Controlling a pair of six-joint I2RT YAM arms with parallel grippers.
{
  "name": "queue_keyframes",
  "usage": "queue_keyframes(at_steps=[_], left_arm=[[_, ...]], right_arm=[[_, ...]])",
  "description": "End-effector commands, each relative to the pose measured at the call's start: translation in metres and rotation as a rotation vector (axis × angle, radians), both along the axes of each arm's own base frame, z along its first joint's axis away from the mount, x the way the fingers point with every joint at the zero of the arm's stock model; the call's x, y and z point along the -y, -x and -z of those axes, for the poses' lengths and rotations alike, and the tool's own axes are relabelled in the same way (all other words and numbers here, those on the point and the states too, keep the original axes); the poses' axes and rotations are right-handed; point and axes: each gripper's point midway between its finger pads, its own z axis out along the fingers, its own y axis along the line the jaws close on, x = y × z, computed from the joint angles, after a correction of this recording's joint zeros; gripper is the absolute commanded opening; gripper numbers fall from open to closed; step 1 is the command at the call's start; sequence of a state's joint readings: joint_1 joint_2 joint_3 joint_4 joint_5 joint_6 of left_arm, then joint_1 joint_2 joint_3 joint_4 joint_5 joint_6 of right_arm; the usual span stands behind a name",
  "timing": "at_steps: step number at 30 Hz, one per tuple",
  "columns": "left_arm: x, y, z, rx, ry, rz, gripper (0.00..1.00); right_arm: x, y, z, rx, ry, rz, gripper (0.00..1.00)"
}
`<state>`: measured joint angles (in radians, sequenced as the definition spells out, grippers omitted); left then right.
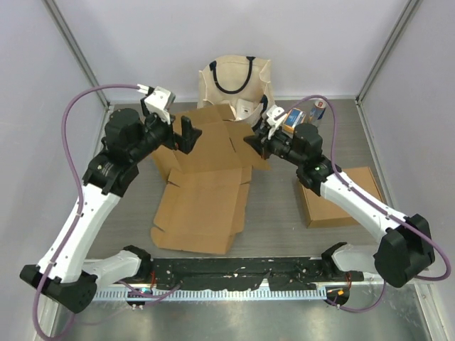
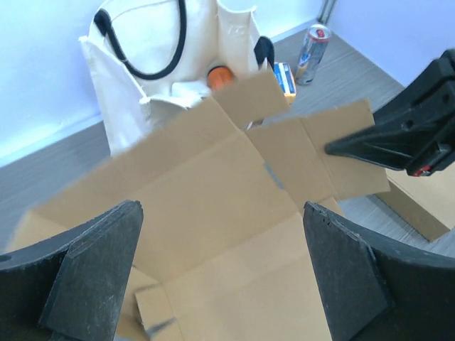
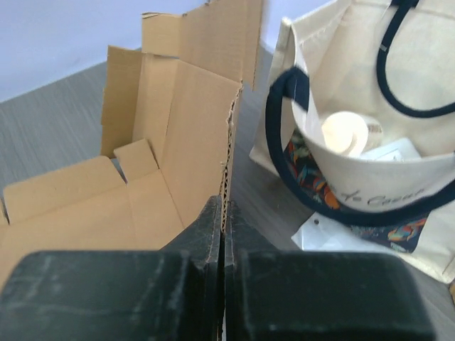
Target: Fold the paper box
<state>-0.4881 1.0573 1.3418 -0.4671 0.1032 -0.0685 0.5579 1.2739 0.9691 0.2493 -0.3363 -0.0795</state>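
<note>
Clamped with the right pincer [image 3: 222, 213] on a raised flap edge of the box [image 1: 206, 202]. Spread wide at the left pincer [image 1: 188, 133], holding nothing, over it. Lies mid counter [image 1: 274, 227], rear panels lifted.

Tote bag [image 1: 234, 84] sits just behind the paper box [image 1: 202, 206], with a can [image 1: 320, 109] and a second cardboard box [image 1: 340, 199] crowding its right side. The right gripper [image 1: 254, 142] is pinched on the paper box's right flap and the left gripper [image 1: 183, 133] hangs wide open over its left one, so the roomy ways in are the bare table [image 1: 138, 207] left of it and along its near edge.
</note>
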Motion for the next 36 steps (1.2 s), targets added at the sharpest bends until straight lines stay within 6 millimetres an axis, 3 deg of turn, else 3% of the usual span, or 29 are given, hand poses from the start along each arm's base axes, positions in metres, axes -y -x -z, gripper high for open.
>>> queue_keyframes(at_steps=[1,3,4,5,10,15,22,26,30,32,33,34,35,36], left_arm=[[0.013,-0.017,-0.023,0.128,0.051,0.263,0.99],[0.005,-0.034,-0.016,0.085,0.116,0.300,1.00],[-0.010,-0.047,-0.012,0.060,0.144,0.297,0.99],[-0.006,-0.057,0.001,-0.035,0.159,0.352,0.96],[-0.006,-0.084,0.036,-0.115,0.099,0.442,0.95],[0.008,-0.075,0.043,-0.208,0.130,0.596,0.88],[0.012,-0.060,0.074,-0.296,0.134,0.619,0.69],[0.020,-0.063,0.097,-0.358,0.082,0.606,0.61],[0.025,-0.062,0.100,-0.359,0.051,0.609,0.41],[0.023,-0.062,0.095,-0.340,0.034,0.594,0.24],[0.024,-0.061,0.095,-0.329,0.017,0.600,0.17],[0.025,-0.060,0.093,-0.330,0.001,0.593,0.02],[0.030,-0.057,0.091,-0.318,-0.024,0.587,0.00],[0.031,-0.056,0.090,-0.309,-0.044,0.581,0.00]], right_arm=[[0.017,0.030,0.000,0.039,0.019,-0.175,0.01],[0.026,0.030,0.004,0.024,0.019,-0.182,0.01],[0.030,0.030,0.004,0.018,0.017,-0.194,0.01],[0.030,0.030,0.001,0.020,0.015,-0.200,0.01],[0.032,0.024,0.004,-0.003,0.015,-0.206,0.01],[0.037,0.012,0.001,-0.005,-0.007,-0.178,0.01],[0.053,0.004,0.001,0.000,-0.029,-0.142,0.01],[0.058,0.003,-0.003,0.003,-0.063,-0.137,0.01],[0.059,0.000,-0.003,-0.006,-0.070,-0.120,0.01],[0.062,-0.004,-0.009,-0.019,-0.069,-0.090,0.02],[0.068,-0.006,-0.003,-0.072,-0.056,-0.042,0.06],[0.079,-0.018,-0.016,-0.063,-0.061,0.055,0.23],[0.090,-0.019,-0.008,-0.133,-0.034,0.133,0.41],[0.100,-0.025,-0.031,-0.121,-0.024,0.204,0.64]])
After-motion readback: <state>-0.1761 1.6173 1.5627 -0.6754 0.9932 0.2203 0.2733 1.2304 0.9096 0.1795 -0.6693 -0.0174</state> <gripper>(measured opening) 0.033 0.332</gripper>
